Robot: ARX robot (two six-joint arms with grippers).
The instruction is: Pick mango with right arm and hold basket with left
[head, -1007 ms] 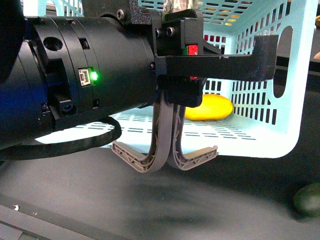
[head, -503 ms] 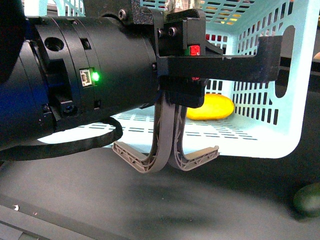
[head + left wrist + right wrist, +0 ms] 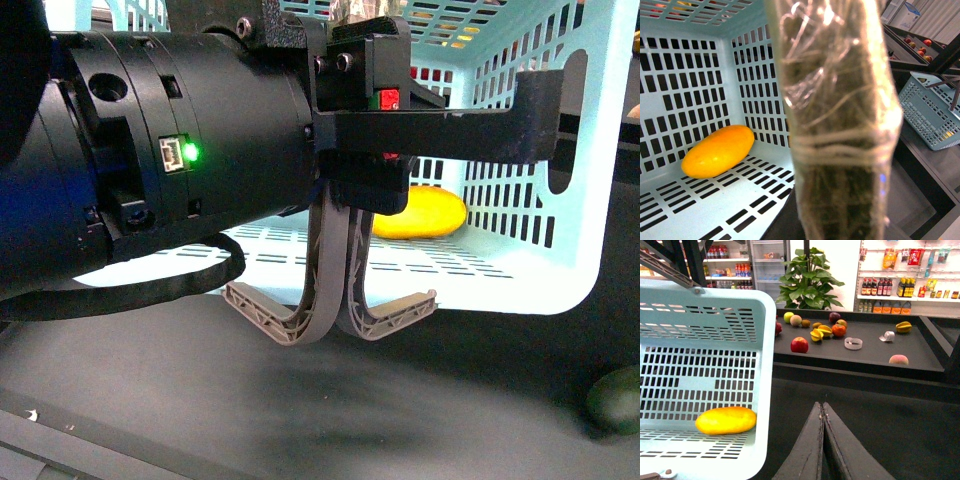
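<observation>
The pale turquoise basket (image 3: 590, 200) is tipped with its open side facing me. The yellow mango (image 3: 425, 212) lies inside it on the slotted wall, also seen in the left wrist view (image 3: 717, 151) and the right wrist view (image 3: 726, 420). My left gripper (image 3: 345, 200) is shut on the two grey-brown handles (image 3: 330, 300), pressed together; they fill the left wrist view as a blurred upright band (image 3: 840, 125). My right gripper (image 3: 822, 404) is shut and empty over the dark table, just outside the basket's rim (image 3: 765, 390) and apart from the mango.
My black left arm (image 3: 150, 150) blocks the left half of the front view. A dark green fruit (image 3: 615, 398) lies on the table at the lower right. A far counter (image 3: 865, 352) carries several fruits. Another blue basket (image 3: 935, 115) stands beyond the table edge.
The left gripper and the basket have hardly moved. The mango stays inside the basket.
</observation>
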